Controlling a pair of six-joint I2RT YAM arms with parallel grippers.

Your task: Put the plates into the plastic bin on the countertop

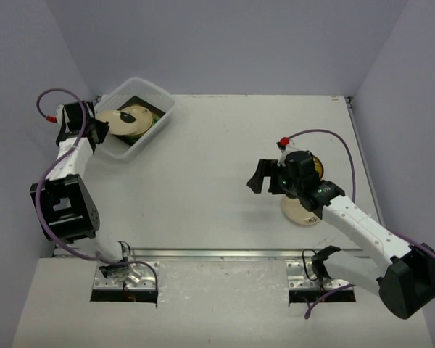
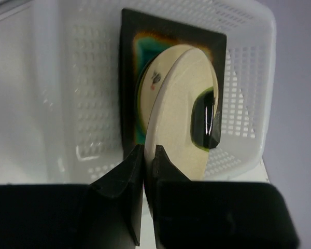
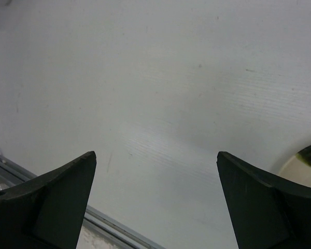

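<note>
The plastic bin (image 1: 159,98) stands at the far left of the countertop (image 1: 217,145). In it lie a dark-rimmed square plate with a teal centre (image 2: 145,49) and round plates. My left gripper (image 1: 104,131) is at the bin's near-left rim, shut on the rim of a cream round plate (image 2: 179,129) that is tilted over the plates in the bin. In the left wrist view the left gripper (image 2: 148,151) pinches the plate's edge. My right gripper (image 1: 259,176) is open and empty over bare countertop (image 3: 155,93). Two round plates, cream (image 1: 299,212) and mustard (image 1: 317,165), lie partly under the right arm.
A metal rail (image 1: 217,254) runs along the countertop's front edge and shows at the lower left of the right wrist view (image 3: 114,228). A plate's edge (image 3: 307,165) shows at that view's right side. Grey walls close in the back and sides.
</note>
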